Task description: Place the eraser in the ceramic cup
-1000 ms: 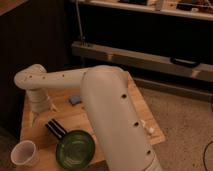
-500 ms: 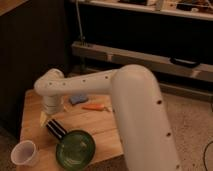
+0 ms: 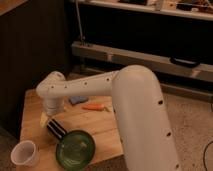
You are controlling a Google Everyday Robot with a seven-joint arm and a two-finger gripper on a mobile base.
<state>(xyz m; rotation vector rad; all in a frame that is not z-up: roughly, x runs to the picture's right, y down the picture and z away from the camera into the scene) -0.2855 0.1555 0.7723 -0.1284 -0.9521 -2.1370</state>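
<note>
White arm (image 3: 142,120) fills the right foreground, with the thick upper segment bent at the elbow. Forearm (image 3: 90,86) reaches left across the view. Wrist (image 3: 52,95) turned downward. Gripper (image 3: 46,119) hangs just below wrist, lower left, pointing down.

"What's the arm (image 3: 140,110) like?"
"Fat, smooth white tubes with rounded joints and small dark dots (image 3: 160,102) along the shells."
"And the gripper (image 3: 46,119)?"
"Pale cream, under the round wrist (image 3: 52,97), low over the table (image 3: 107,132)."

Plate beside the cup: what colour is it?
Dark green plate, camera view; gripper sits by the eraser.
</note>
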